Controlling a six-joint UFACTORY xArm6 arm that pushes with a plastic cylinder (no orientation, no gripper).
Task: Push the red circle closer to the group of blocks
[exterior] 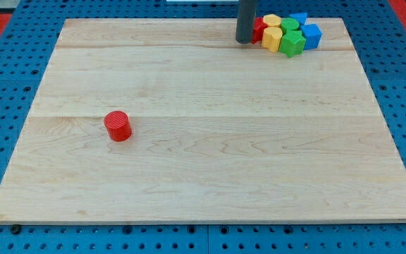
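Pale wooden board [210, 141] on blue pegboard [5, 85]. No jaws fitted; my tip [244, 41] rests at the view's top, touching the block cluster's [285, 32] left side. Red circle [118, 126] lies alone at lower left, well apart from both.

- Board [210, 141]: pale wood, smooth, matt, with visible grain.
- Red circle [118, 126]: looks like plastic, smooth top.
- Rod [245, 21]: dark, matt.
- Blue pegboard [5, 92]: perforated.
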